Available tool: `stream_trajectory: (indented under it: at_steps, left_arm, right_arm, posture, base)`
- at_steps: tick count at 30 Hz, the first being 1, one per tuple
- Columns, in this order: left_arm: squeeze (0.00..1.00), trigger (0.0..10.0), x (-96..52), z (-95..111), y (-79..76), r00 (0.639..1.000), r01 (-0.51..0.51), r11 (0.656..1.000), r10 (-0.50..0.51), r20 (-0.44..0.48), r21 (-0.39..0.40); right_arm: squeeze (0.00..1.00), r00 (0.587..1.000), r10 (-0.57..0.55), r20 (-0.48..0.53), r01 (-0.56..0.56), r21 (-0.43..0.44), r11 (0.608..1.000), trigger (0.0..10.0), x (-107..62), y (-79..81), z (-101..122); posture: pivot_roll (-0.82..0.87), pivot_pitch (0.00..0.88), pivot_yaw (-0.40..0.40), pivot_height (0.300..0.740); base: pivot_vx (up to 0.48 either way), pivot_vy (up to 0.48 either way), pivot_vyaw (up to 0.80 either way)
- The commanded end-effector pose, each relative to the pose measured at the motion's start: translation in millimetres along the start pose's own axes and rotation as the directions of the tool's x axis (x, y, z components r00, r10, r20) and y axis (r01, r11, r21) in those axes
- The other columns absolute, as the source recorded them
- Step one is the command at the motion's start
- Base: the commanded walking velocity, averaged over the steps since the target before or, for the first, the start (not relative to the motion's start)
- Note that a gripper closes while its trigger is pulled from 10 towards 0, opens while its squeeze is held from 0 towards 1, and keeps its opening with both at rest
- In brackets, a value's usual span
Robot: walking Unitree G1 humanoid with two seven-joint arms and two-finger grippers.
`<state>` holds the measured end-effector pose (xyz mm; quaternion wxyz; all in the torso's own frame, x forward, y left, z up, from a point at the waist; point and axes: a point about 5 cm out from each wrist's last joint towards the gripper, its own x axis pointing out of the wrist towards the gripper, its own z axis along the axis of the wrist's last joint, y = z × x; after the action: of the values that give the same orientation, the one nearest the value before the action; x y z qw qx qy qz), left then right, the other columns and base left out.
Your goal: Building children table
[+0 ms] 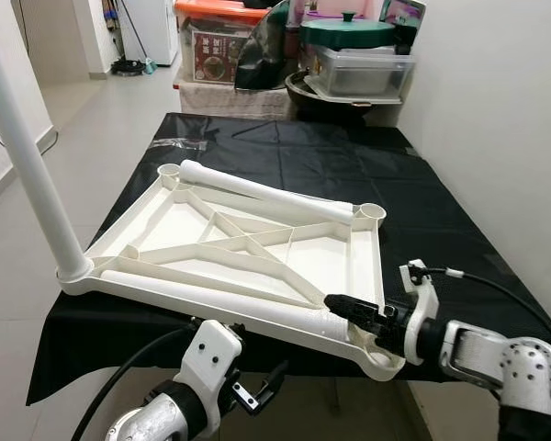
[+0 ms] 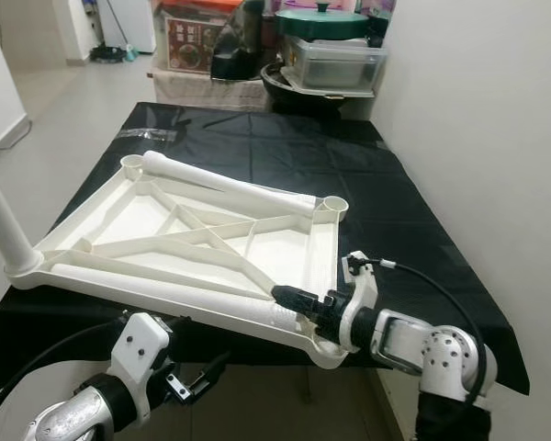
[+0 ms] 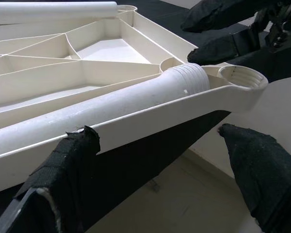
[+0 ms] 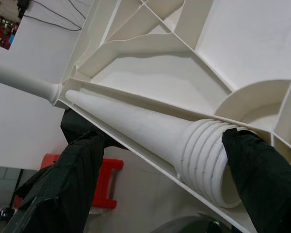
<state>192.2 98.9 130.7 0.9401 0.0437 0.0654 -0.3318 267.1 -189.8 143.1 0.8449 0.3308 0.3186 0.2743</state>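
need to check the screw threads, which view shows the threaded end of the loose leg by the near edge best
The right wrist view: the leg's threaded end sits close, ridges distinct, between the right gripper fingers. The left wrist view shows the threads smaller and fainter. In the eye views they are small and partly hidden by the gripper.

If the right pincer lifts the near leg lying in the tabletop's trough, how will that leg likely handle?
The leg is a round, tapered white tube, so it would probably roll once out of the tabletop. It looks like smooth hollow plastic: likely stiff, light, and somewhat slippery. The right pincer straddles its threaded end, so the long free end may droop when lifted.
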Motion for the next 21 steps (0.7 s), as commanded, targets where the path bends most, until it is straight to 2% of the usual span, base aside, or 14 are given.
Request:
stream_trajectory:
  at_steps: [1, 5, 8, 14, 21]
  left_arm:
    - [0.00, 10.0, -0.8, -1.9, -0.9, 1.000, 0.004, 1.000, -0.004, -0.010, 0.014]
    - [0.00, 10.0, -1.5, -1.8, -1.6, 1.000, 0.003, 1.000, -0.003, -0.008, 0.013]
    - [0.00, 10.0, -1.8, -1.4, -2.6, 1.000, 0.005, 1.000, -0.005, -0.007, 0.012]
    - [0.00, 10.0, -2.1, -1.0, -2.6, 1.000, 0.008, 1.000, -0.008, -0.008, 0.012]
    - [0.00, 10.0, -2.3, -0.9, -1.7, 1.000, 0.008, 1.000, -0.008, -0.010, 0.012]
  right_arm:
    - [0.00, 1.000, -0.005, -0.020, 0.006, 0.014, 1.000, 10.0, 1.7, -1.0, -2.6]
    - [0.00, 0.999, -0.019, -0.037, 0.020, 0.002, 1.000, 10.0, 0.8, -1.6, -1.3]
    - [0.00, 0.997, -0.067, -0.043, 0.067, 0.000, 0.998, 10.0, -5.3, -9.5, 1.4]
    - [0.00, 0.994, -0.094, -0.048, 0.094, 0.006, 0.996, 10.0, -10.5, -14.4, 3.1]
    - [0.00, 0.996, -0.039, -0.080, 0.040, 0.007, 0.999, 10.0, -10.1, -8.1, -0.7]
  posture:
    - [0.06, 0.021, -0.143, 0.740]
    - [0.06, 0.023, -0.147, 0.740]
    - [0.06, 0.024, -0.145, 0.740]
    - [0.06, 0.029, -0.147, 0.740]
    - [0.06, 0.035, -0.141, 0.740]
  base:
    - [0.000, 0.000, 0.00]
    - [0.000, 0.000, 0.00]
    - [0.000, 0.000, 0.00]
    - [0.000, 0.000, 0.00]
    - [0.000, 0.000, 0.00]
